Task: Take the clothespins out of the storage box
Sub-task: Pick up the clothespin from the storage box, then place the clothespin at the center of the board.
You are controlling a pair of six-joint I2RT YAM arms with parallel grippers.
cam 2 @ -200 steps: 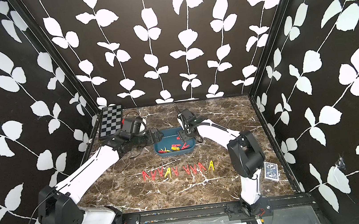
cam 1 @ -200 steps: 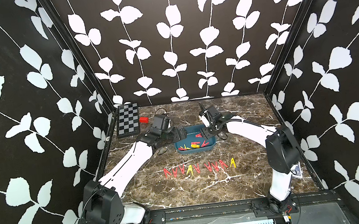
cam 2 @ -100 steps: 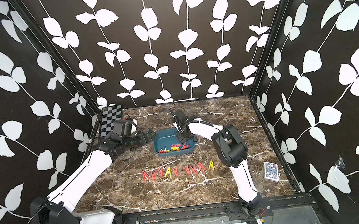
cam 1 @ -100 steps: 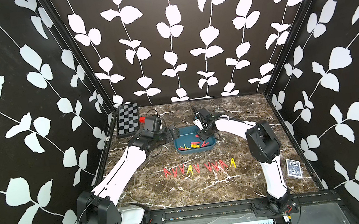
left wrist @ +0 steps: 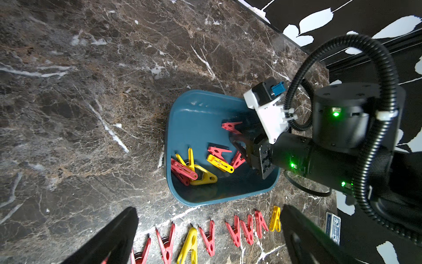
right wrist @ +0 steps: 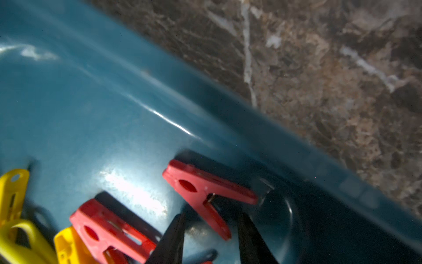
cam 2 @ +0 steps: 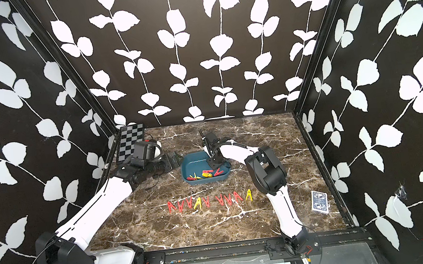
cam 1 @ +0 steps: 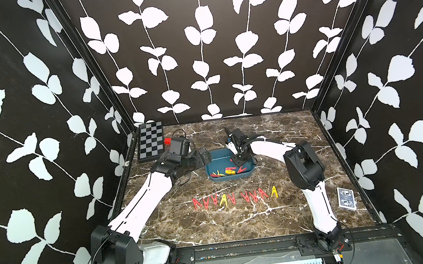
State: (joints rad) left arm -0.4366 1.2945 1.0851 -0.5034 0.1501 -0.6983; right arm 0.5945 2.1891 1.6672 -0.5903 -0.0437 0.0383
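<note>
Mid-desk, inside the shallow teal plastic storage box (cam 1: 218, 162), the right gripper (right wrist: 212, 217) stands part-open astride one leg of a red A-shaped plastic clothespin (right wrist: 205, 189) — clear only from the right wrist — while the left gripper (left wrist: 210, 212) gapes beside the box.

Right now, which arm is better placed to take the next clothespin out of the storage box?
Right. The right gripper is inside the storage box, fingers either side of a red clothespin; the left gripper hangs open outside the rim.

One storage box (cam 1: 231, 177), nine clothespins (cam 1: 231, 198) outside
</note>
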